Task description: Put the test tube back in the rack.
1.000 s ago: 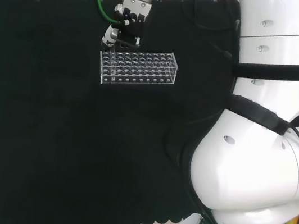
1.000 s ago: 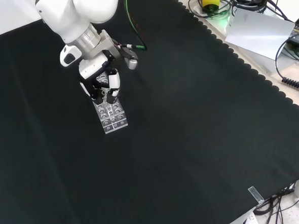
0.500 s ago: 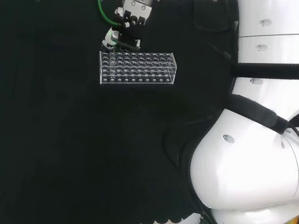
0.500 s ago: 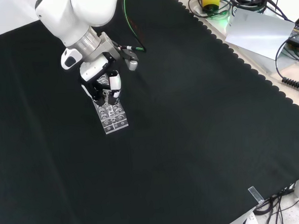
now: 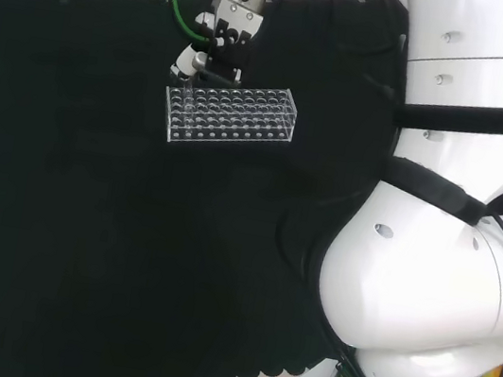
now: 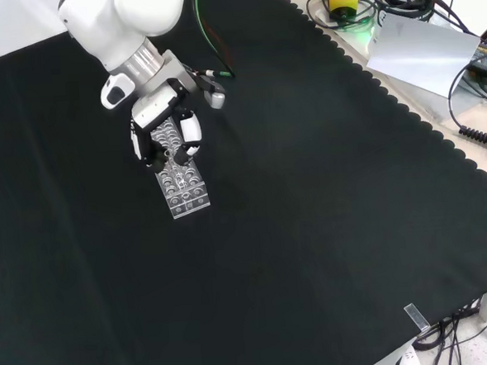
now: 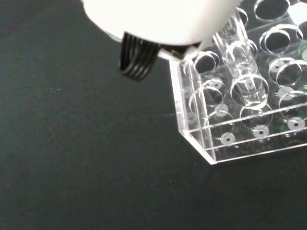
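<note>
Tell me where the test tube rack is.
In the head view the clear rack sits on the black cloth at upper centre, directly under the hand.

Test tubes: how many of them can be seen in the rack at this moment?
1. One clear test tube stands in a hole near the corner of the rack, just under the hand. Other tubes may be hidden, since clear glass is hard to see.
</note>
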{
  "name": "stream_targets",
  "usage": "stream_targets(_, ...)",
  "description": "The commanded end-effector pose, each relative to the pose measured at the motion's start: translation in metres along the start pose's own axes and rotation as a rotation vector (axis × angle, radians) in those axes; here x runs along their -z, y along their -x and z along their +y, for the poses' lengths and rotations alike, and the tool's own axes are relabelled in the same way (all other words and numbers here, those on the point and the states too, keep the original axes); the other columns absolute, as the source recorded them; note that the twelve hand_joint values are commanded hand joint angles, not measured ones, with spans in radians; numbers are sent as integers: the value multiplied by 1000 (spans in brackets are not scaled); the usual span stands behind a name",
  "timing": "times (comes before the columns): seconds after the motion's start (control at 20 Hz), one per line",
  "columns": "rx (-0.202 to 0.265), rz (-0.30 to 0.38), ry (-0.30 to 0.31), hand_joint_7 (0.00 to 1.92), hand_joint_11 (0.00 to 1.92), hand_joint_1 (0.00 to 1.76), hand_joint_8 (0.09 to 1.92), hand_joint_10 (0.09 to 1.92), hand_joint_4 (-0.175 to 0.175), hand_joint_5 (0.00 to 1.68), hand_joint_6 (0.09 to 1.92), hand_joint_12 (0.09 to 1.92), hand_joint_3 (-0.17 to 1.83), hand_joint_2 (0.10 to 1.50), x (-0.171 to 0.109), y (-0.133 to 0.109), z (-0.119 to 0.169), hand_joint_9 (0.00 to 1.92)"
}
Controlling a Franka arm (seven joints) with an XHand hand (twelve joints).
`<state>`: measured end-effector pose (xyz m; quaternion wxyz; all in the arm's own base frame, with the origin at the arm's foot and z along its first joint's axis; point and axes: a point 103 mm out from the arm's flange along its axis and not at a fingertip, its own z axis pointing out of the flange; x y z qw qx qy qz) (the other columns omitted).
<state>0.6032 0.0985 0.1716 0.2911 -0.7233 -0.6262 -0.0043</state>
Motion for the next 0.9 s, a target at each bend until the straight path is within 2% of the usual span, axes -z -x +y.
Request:
stream_targets(0.05, 31, 16, 20, 840, 697, 1153, 897, 842, -59, 797, 709, 1399, 881, 457, 13, -2, -11, 949)
stream_targets(0.25, 48, 26, 56, 778, 670, 1147, 897, 835, -48, 759, 706, 1404, 860, 454, 33, -3, -22, 908)
stream_targets(0.9, 88, 4, 161, 719, 632, 1141, 895, 823, -33, 695, 691, 1414, 826, 463, 128, -17, -70, 864)
